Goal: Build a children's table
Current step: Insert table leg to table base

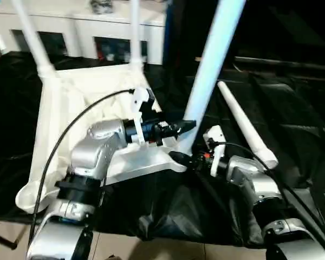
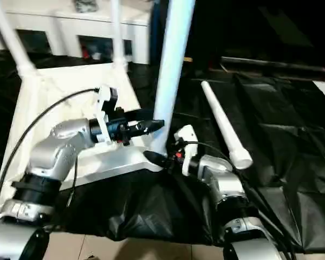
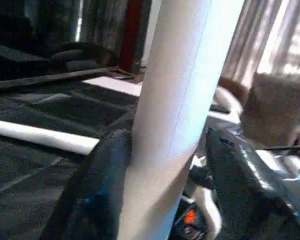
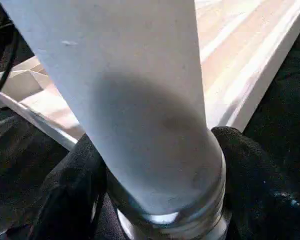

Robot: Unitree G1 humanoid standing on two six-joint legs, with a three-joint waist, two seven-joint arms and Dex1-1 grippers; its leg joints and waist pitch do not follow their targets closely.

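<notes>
Upturned table top [image 1: 70,108] on black sheeting, two legs already up at far corners. Left gripper [image 2: 151,125] fingers [image 3: 102,165] parted around third leg [image 1: 206,70], apart from it. Right gripper [image 2: 157,158] grasping its threaded base. Light, stiff, slippery; grip low. Spare leg [image 1: 244,124] lying right, open room beyond

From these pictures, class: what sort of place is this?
Probably an indoor room used as a workspace: a white cabinet along the wall, curtains behind, and black sheeting spread under the upturned table top.
</notes>
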